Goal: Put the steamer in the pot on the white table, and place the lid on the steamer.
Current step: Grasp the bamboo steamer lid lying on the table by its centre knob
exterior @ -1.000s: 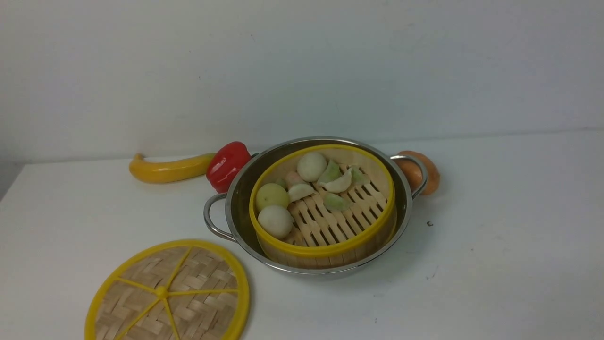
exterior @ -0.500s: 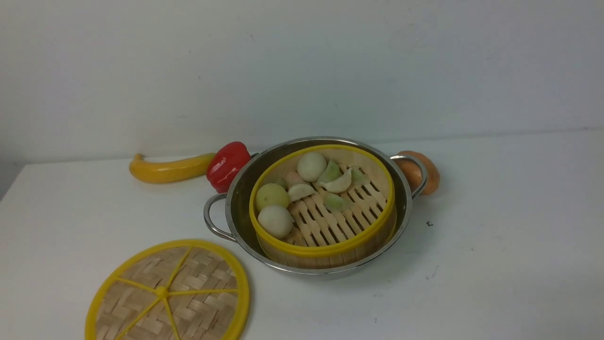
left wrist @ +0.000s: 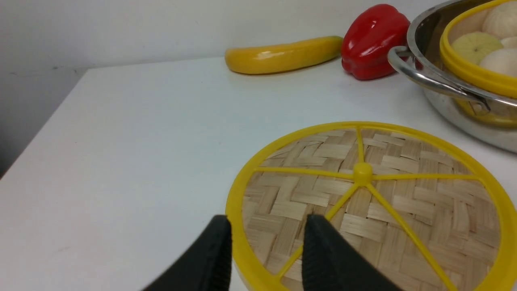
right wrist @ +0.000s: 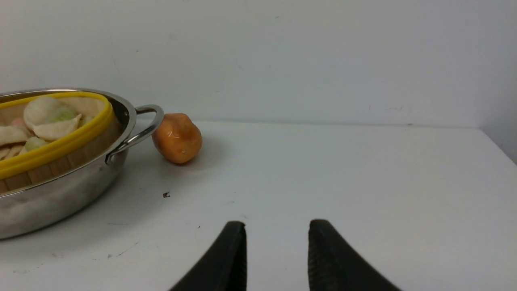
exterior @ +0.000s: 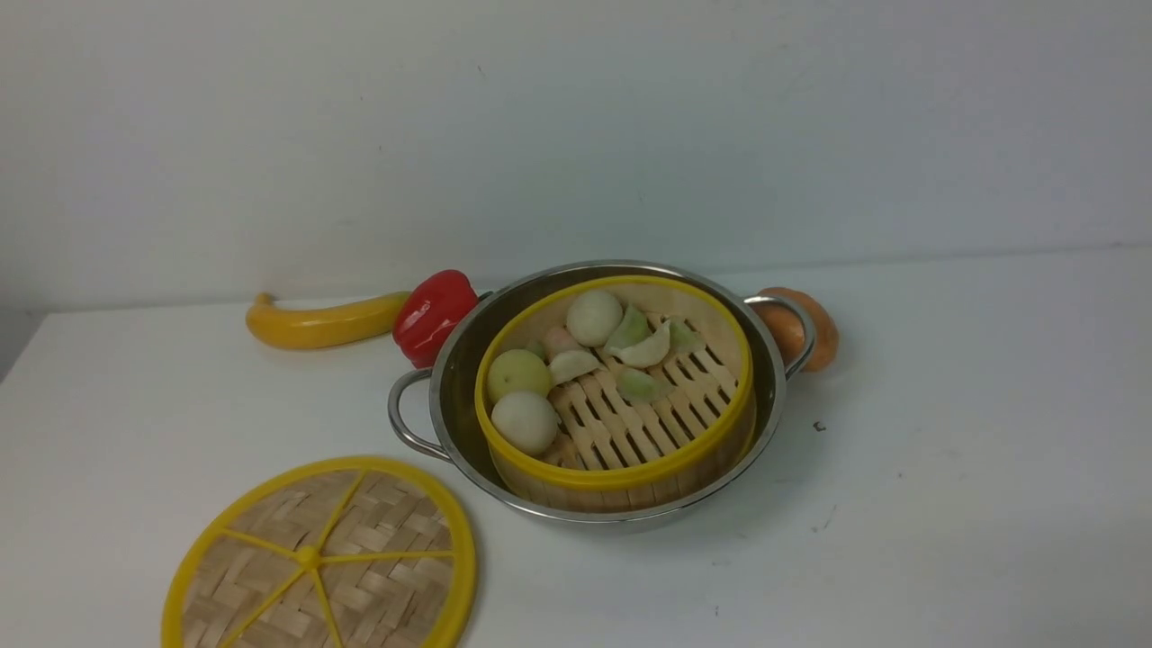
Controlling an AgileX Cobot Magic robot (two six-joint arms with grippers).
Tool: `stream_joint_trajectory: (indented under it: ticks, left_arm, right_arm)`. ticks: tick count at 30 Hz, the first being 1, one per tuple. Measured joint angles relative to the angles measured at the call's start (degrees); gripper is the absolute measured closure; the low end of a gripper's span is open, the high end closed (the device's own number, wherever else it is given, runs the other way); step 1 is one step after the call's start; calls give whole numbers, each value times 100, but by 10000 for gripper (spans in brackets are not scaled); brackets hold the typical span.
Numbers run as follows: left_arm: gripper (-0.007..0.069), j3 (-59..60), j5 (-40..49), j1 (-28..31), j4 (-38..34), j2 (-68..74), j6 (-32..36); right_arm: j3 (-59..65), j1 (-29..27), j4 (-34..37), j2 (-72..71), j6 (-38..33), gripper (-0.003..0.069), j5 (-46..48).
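Left end effector [left wrist: 266, 220]: jaws part-open, gripping nothing. They hover well above the bench, not yet around the lid's rim. No clamp yet.
Right end effector [right wrist: 278, 224]: jaws parted, empty, low over bare bench [right wrist: 363, 169], well apart from the pot [right wrist: 60, 194].
Lid position: flat on the bench at front left, near the pot's left handle, not touching it.
Steamer [exterior: 621, 423]: seated inside the pot, buns and dumplings aboard, top uncovered.
Back row: yellow squash [exterior: 324, 322] and red pepper [exterior: 434, 315] left of the pot, orange fruit [exterior: 814, 328] by the right handle.
Step in hand: steamer placement judged done; lid pickup is under way.
Next move: go down to the rim, close on it, lift the lid level, carry it over the pot's left handle, and lower it centred on the steamer's yellow rim.
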Motion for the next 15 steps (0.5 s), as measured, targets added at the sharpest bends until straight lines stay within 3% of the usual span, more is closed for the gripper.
stream_joint_trajectory:
  ticks: [15]
  left_arm:
    - [383, 0, -85, 0, -44, 0, -22]
  right_arm:
    - [0, 0, 0, 0, 5, 419, 0]
